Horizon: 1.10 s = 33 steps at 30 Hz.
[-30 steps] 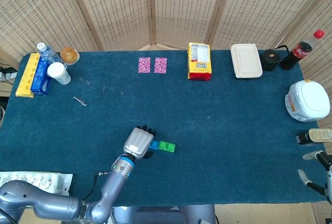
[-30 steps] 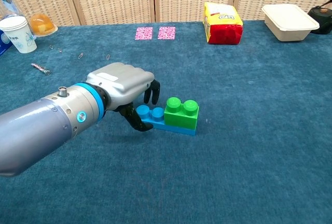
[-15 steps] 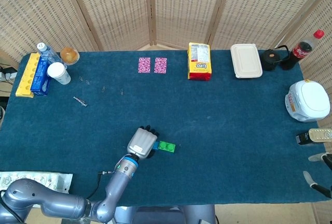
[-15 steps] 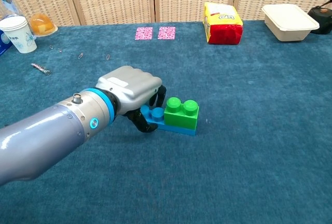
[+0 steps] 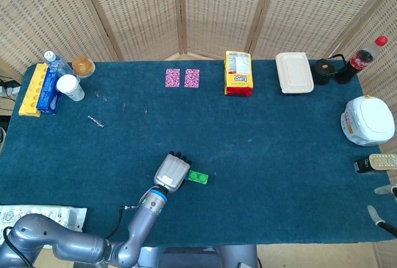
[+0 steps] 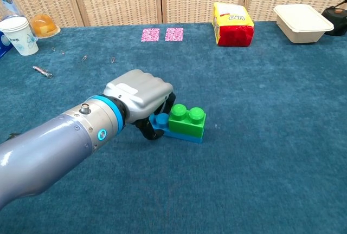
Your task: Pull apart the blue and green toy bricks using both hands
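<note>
The left hand (image 6: pixel 142 94) has slid further onto the flat blue plastic brick (image 6: pixel 160 122), fingers clamped; the green studded brick (image 6: pixel 187 121) is still attached, awaiting the right hand, which is open at the table's right edge.

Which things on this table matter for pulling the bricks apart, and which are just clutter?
Job: green brick stacked on blue brick; left hand closing on the blue end.

Clutter: yellow snack bag, white lidded box, paper cup, pink cards, cola bottle.

The left robot hand (image 6: pixel 142 94) is further right than a second ago, its fingers now closed over the blue brick (image 6: pixel 162 125). The joined bricks sit slightly shifted, the green brick (image 6: pixel 187 121) a little leftward.
</note>
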### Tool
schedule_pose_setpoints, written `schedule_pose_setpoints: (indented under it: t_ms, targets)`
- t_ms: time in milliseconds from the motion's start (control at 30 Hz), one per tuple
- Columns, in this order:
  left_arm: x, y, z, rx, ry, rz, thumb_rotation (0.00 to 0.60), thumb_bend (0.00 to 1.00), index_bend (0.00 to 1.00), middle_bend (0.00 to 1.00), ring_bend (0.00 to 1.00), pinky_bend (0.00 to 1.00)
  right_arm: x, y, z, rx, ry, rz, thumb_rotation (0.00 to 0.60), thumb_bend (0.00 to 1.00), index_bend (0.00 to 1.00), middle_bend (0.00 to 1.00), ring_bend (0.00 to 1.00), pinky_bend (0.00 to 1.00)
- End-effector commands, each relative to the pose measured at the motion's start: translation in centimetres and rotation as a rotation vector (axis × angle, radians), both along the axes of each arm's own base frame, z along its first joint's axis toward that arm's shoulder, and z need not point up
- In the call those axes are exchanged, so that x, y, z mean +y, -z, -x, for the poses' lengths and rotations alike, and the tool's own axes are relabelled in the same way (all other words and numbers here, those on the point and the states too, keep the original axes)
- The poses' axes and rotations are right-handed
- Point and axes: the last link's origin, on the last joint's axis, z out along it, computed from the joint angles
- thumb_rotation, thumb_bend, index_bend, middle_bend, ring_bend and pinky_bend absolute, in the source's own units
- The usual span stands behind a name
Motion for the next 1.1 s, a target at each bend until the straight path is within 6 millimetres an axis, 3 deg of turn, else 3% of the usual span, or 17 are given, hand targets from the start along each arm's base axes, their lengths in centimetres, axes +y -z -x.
schedule_pose_setpoints:
  t_ms: [33, 367, 567, 800, 1000, 1100]
  targets:
    - [0.0, -0.3, -0.2, -0.013, 0.013, -0.009, 0.528, 0.43, 0.67, 0.53, 0.41, 0.41, -0.1, 0.1, -0.1, -0.002, -0.004, -0.005, 0.6, 0.31, 0.44, 0.44, 0.44, 0.36]
    - [1.1, -3.5, -1.6, -0.046, 0.115, -0.029, 0.543, 0.45, 0.7, 0.57, 0.47, 0.43, -1.0, 0.6, -0.9, -0.017, -0.036, -0.035, 0.6, 0.31, 0.44, 0.44, 0.45, 0.37]
    - [2.8, -6.2, -2.8, -0.085, 0.158, -0.011, 0.539, 0.45, 0.71, 0.59, 0.49, 0.46, -1.9, 1.2, -1.6, -0.051, -0.063, -0.081, 0.6, 0.31, 0.44, 0.45, 0.46, 0.38]
    - [4.2, -9.2, -4.3, 0.012, 0.27, -0.002, 0.538, 0.45, 0.71, 0.59, 0.49, 0.46, -3.9, 2.3, -3.3, -0.185, -0.097, -0.208, 0.6, 0.31, 0.44, 0.45, 0.48, 0.44]
    - [5.0, -10.5, -5.5, 0.112, 0.375, 0.002, 0.551, 0.45, 0.71, 0.59, 0.49, 0.46, -5.8, 3.9, -4.8, -0.296, -0.136, -0.313, 0.6, 0.31, 0.44, 0.45, 0.5, 0.45]
    - [5.5, -10.3, -6.7, 0.18, 0.457, 0.024, 0.549, 0.45, 0.7, 0.59, 0.49, 0.46, -7.4, 6.1, -6.5, -0.388, -0.178, -0.397, 0.6, 0.31, 0.44, 0.45, 0.49, 0.46]
